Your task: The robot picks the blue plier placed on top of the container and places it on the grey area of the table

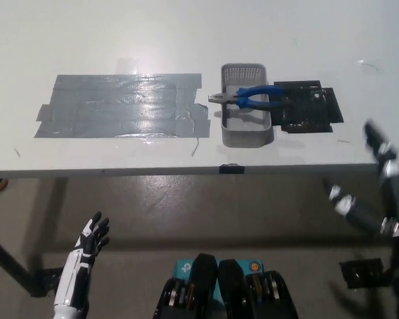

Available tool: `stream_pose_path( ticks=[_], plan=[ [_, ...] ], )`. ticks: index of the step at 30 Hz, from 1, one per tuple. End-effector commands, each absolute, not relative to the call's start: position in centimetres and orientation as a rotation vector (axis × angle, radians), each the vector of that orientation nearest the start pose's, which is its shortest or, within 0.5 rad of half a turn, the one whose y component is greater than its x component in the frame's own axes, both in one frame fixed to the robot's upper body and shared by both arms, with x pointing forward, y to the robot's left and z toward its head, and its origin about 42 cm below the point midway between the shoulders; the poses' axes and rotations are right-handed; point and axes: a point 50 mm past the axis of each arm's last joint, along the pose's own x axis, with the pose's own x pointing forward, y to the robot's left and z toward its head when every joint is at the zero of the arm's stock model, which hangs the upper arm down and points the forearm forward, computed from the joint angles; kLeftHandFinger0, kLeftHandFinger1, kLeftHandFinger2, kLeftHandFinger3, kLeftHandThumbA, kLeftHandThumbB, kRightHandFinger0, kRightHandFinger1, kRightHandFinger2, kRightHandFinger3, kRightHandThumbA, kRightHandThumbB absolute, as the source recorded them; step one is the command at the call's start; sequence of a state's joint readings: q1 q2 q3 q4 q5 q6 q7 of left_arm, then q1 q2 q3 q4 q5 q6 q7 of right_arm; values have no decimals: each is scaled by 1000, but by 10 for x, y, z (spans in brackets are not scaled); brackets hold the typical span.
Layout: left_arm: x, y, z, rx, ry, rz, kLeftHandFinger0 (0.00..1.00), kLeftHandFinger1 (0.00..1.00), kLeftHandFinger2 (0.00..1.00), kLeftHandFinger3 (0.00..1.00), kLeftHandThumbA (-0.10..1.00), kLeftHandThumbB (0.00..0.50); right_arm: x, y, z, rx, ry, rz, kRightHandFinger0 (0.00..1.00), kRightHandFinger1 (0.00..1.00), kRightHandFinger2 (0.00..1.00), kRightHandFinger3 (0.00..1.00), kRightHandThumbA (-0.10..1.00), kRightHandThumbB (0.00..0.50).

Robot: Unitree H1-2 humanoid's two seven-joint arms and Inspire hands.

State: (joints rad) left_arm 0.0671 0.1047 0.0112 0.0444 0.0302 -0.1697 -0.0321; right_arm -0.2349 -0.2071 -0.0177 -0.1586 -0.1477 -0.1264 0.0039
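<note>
Resting at the lower left of the frame, the white left hand (92, 238) hangs below the counter (186, 40) edge with fingers spread and empty, well apart from the grey taped patch (120, 106) at centre left. Right of that patch, the blue-handled pliers (253, 98) lie across the rim of the small grey mesh container (246, 129), long axis running left-right, metal nose toward the patch. The black right hand (379, 193) at the right edge is nearer, the pliers lying up and left of it; blur hides its fingers.
</note>
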Motion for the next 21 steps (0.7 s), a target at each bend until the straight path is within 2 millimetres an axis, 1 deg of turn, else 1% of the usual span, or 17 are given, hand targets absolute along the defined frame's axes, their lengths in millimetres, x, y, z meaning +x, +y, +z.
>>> stream_pose_path(
  ticks=[1, 2, 3, 4, 5, 6, 8, 10, 11, 12, 13, 14, 16, 17, 18, 19, 21],
  plan=[
    [261, 253, 86, 147, -120, -13, 1000, 1000, 1000, 1000, 1000, 61, 384, -257, 295, -574, -463, 160, 1000, 1000, 1000, 1000, 683, 179],
    [261, 253, 87, 149, -120, -13, 1000, 1000, 1000, 1000, 1000, 60, 394, -256, 304, -612, -436, 200, 1000, 1000, 1000, 1000, 665, 181],
    [261, 254, 87, 150, -121, -12, 1000, 1000, 1000, 1000, 1000, 59, 398, -256, 307, -625, -424, 215, 1000, 1000, 1000, 1000, 661, 181],
    [261, 254, 87, 148, -121, -10, 1000, 1000, 1000, 1000, 1000, 66, 420, -252, 321, -645, -328, 290, 1000, 1000, 1000, 1000, 665, 219],
    [260, 255, 87, 148, -121, -10, 1000, 1000, 1000, 1000, 1000, 65, 429, -249, 327, -660, -303, 314, 1000, 1000, 1000, 1000, 663, 219],
    [260, 255, 87, 148, -121, -9, 1000, 1000, 1000, 1000, 1000, 68, 443, -245, 333, -694, -283, 336, 1000, 1000, 1000, 1000, 675, 234],
    [260, 256, 87, 156, -125, -8, 1000, 1000, 1000, 1000, 1000, 66, 466, -238, 343, -722, -235, 375, 1000, 1000, 1000, 1000, 680, 245],
    [261, 256, 87, 153, -125, -10, 1000, 1000, 1000, 1000, 1000, 75, 489, -232, 357, -820, -193, 405, 1000, 1000, 1000, 1000, 731, 249],
    [261, 255, 87, 153, -125, -11, 1000, 1000, 1000, 1000, 1000, 74, 501, -224, 365, -865, -169, 422, 1000, 1000, 1000, 1000, 749, 245],
    [260, 256, 87, 159, -124, -9, 1000, 1000, 1000, 1000, 1000, 73, 508, -219, 369, -895, -156, 438, 1000, 1000, 1000, 1000, 772, 244],
    [259, 256, 87, 160, -123, -9, 1000, 1000, 1000, 1000, 1000, 79, 513, -215, 372, -914, -139, 452, 1000, 1000, 1000, 1000, 809, 267],
    [259, 257, 88, 161, -123, -8, 1000, 1000, 1000, 1000, 1000, 76, 523, -207, 379, -947, -101, 482, 1000, 1000, 1000, 1000, 846, 300],
    [259, 257, 88, 164, -126, -8, 1000, 1000, 1000, 1000, 1000, 74, 532, -199, 386, -961, -50, 516, 1000, 1000, 1000, 1000, 855, 305],
    [259, 257, 88, 162, -133, -9, 1000, 1000, 1000, 1000, 1000, 60, 538, -193, 391, -963, -22, 536, 1000, 1000, 1000, 1000, 855, 328],
    [258, 257, 88, 161, -133, -9, 1000, 1000, 1000, 1000, 1000, 71, 543, -187, 394, -963, 12, 554, 1000, 1000, 1000, 1000, 856, 331],
    [259, 256, 88, 163, -134, -8, 1000, 1000, 1000, 1000, 1000, 85, 547, -181, 397, -981, 30, 561, 1000, 1000, 1000, 1000, 885, 347],
    [257, 257, 88, 173, -131, -9, 1000, 1000, 1000, 1000, 1000, 100, 554, -167, 400, -994, 65, 579, 1000, 1000, 1000, 1000, 902, 374]
  ],
)
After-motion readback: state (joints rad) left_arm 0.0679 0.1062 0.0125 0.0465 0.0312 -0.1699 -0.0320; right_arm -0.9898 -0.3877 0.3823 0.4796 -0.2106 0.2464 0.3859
